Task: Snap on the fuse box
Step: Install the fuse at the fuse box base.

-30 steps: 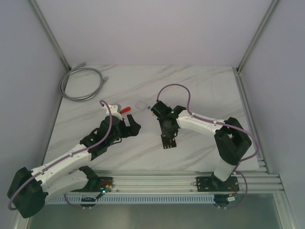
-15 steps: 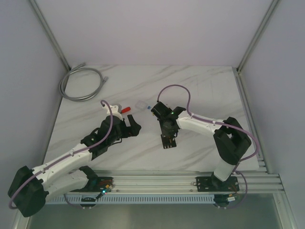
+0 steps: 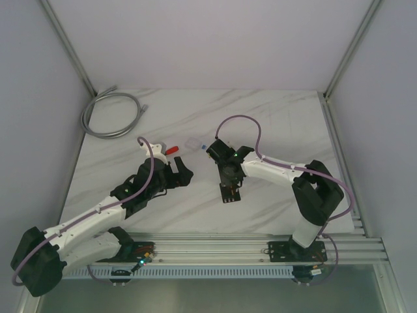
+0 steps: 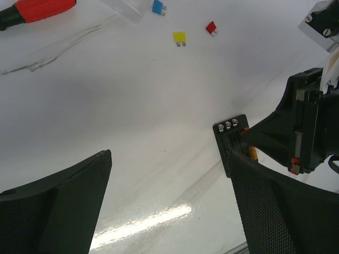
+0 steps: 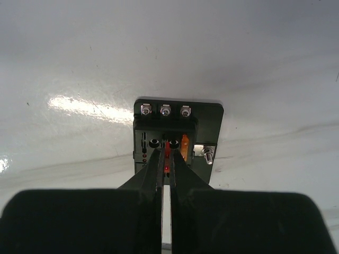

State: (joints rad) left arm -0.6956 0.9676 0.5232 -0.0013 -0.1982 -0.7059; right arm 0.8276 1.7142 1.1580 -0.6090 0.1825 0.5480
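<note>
The fuse box lies flat on the counter, near the front edge and between my two arms. My right end effector is right down on it, pinched shut on a red fuse whose tip sits at a middle slot. So I read this as the fuse-seating step, with the cover not yet on. The next move calls for a straight push down, square to the slot, then easing the pinch off without tugging the piece back out. Beside that slot an orange fuse is already in, and screws line the box's far edge. My left end effector hangs spread wide, holding nothing, just beside the box. Further out, a blue fuse, a yellow fuse and a loose red fuse lie apart on the marble, near the clear cover and the red-handled tool. A grey cable coils in the far left corner. The count: one box, five fuses in sight (one seated, one in my grip, three loose), three screws, one cover, one tool, one cable.
</note>
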